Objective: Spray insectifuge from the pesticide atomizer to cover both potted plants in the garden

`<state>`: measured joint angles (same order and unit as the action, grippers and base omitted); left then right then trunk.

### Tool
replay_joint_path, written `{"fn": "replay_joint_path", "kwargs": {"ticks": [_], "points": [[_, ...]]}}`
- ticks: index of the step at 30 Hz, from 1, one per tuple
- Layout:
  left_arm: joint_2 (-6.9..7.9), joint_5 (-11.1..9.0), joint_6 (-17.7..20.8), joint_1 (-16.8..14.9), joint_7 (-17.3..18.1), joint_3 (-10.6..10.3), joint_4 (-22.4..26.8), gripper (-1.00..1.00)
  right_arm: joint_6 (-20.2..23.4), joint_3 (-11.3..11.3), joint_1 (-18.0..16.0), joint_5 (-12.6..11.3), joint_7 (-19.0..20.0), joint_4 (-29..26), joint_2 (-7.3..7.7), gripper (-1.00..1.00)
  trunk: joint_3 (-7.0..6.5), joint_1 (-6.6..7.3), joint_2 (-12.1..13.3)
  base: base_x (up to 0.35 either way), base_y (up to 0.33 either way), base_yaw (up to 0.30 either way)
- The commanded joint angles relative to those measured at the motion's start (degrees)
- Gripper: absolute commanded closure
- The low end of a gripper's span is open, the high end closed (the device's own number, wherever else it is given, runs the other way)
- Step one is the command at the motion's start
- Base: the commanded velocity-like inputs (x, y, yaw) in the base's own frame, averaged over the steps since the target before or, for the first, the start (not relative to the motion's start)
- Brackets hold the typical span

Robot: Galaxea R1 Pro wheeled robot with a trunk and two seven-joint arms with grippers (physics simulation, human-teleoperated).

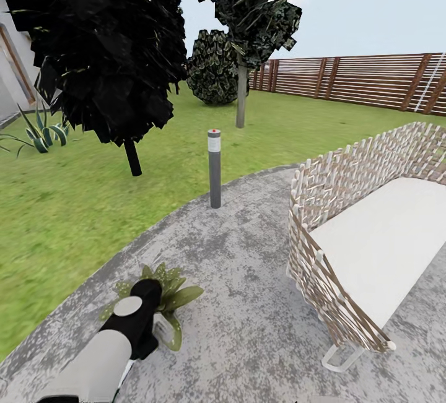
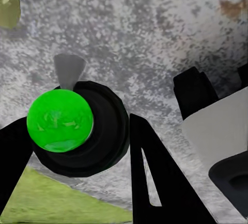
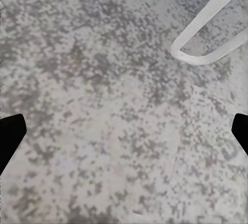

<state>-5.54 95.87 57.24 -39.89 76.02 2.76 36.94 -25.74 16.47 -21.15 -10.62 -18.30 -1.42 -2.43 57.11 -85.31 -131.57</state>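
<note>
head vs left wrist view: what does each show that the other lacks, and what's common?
Head view alone: the tall grey bollard lamp, dark-leaved trees, the brown slatted wooden fence, the woven wicker sofa with a white cushion, and a small potted plant with broad green leaves beside the left arm.

Left wrist view alone: a bright green round-topped object in a black ring between the left gripper's black fingers; what it is cannot be told.

Both: the mottled grey paved patio and the green lawn.

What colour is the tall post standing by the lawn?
Dark grey post, paler top band, tiny red dot; clearest in the head view.
</note>
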Motion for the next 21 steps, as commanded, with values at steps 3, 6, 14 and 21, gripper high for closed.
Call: {"fn": "replay_joint_path", "kwargs": {"ticks": [3,6,14,21], "points": [[-0.12,0.55,0.56,-1.20,-0.15,0.34,0.09,1.00,-0.14,0.50,-0.03,-0.54,-0.16,0.02,-0.05,-1.00,0.05,0.01,-0.02,0.000,0.000,0.000],[-0.21,0.55,0.59,-3.64,-0.25,0.55,0.07,1.00,-0.16,0.50,-0.03,-0.54,-0.16,0.01,-0.12,-1.00,0.05,0.01,-0.02,0.000,0.000,0.000],[-0.44,0.46,0.59,-3.31,0.17,0.62,-0.01,1.00,-0.19,0.44,-0.03,-0.54,-0.14,0.09,0.00,-1.00,0.05,0.01,-0.02,0.133,0.000,0.000],[-0.88,2.56,-0.15,-11.48,11.07,-0.75,-0.72,1.00,-0.19,0.48,-0.03,-0.54,-0.10,0.09,0.02,-1.00,0.05,0.01,-0.02,0.033,0.000,0.000]]}}
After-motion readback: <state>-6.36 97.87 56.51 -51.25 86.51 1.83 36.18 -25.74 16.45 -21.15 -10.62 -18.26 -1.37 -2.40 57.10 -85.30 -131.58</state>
